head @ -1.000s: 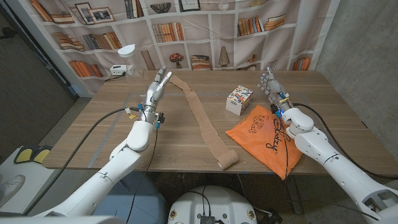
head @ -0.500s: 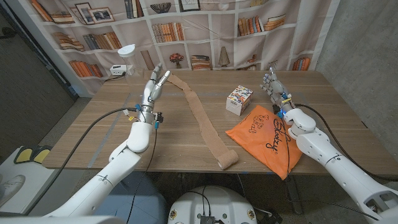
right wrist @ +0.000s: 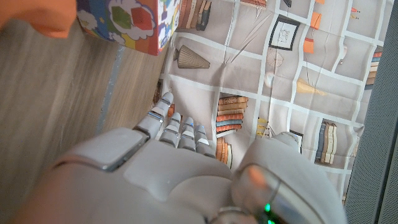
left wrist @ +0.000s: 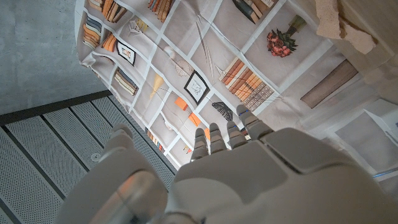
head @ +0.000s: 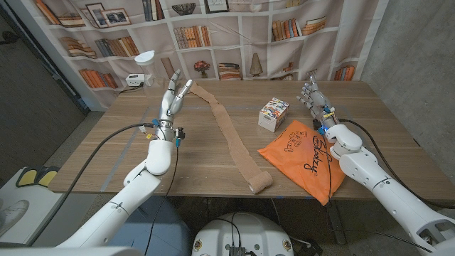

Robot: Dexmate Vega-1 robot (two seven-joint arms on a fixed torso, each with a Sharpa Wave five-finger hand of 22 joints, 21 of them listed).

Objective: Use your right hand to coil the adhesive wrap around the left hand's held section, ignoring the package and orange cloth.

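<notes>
The adhesive wrap point(head: 232, 136) is seen unrolled mid-frame, untouched, between the empty, open-fingered left hand point(head: 175, 97) and right hand point(head: 313, 95).

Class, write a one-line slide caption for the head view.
Left hand raised beside the unrolled adhesive wrap; right hand up near package and orange cloth.

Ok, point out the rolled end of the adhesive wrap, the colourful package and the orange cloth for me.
adhesive wrap point(head: 260, 183), head view, on the rolled end by the table's near edge
package point(head: 273, 114), head view, on its top face
orange cloth point(head: 302, 153), head view, on its printed middle
</notes>
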